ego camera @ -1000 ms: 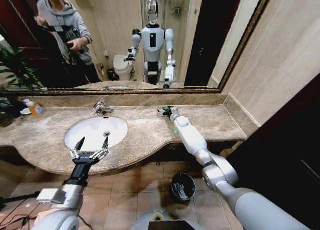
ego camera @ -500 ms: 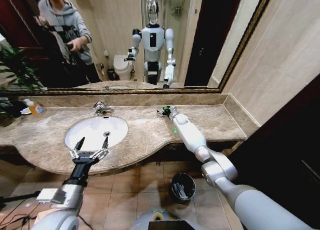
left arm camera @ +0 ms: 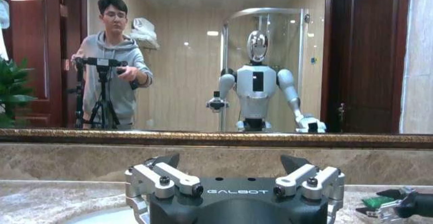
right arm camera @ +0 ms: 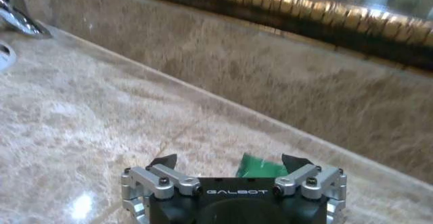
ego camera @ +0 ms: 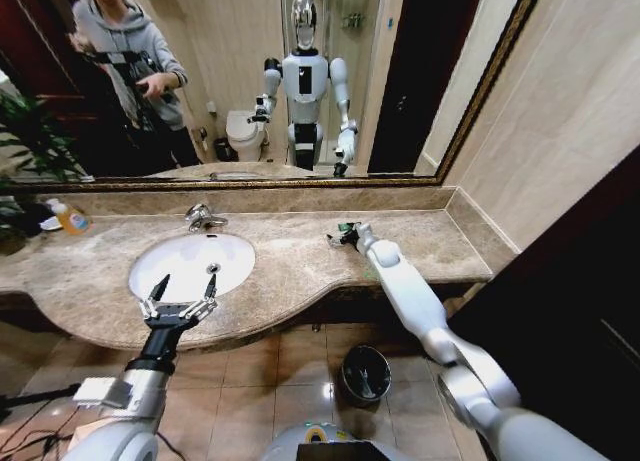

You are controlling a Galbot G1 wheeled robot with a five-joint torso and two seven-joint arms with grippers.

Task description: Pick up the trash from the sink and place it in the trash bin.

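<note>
Currently the right gripper (ego camera: pixel 343 233) is reaching over the beige-brown marble counter (ego camera: pixel 290 266), right of the white oval sink (ego camera: pixel 190 261), with a small green piece of trash (right arm camera: pixel 260 166) sitting between its fingers; whether they are gripping it I cannot tell. Nearer, the left gripper (ego camera: pixel 178 299) is hovering with fingers spread at the sink's near rim. By my judgement the pick is not yet in hand; next comes closing on the piece, then carrying it down to the round black trash bin (ego camera: pixel 365 373) on the floor.
</note>
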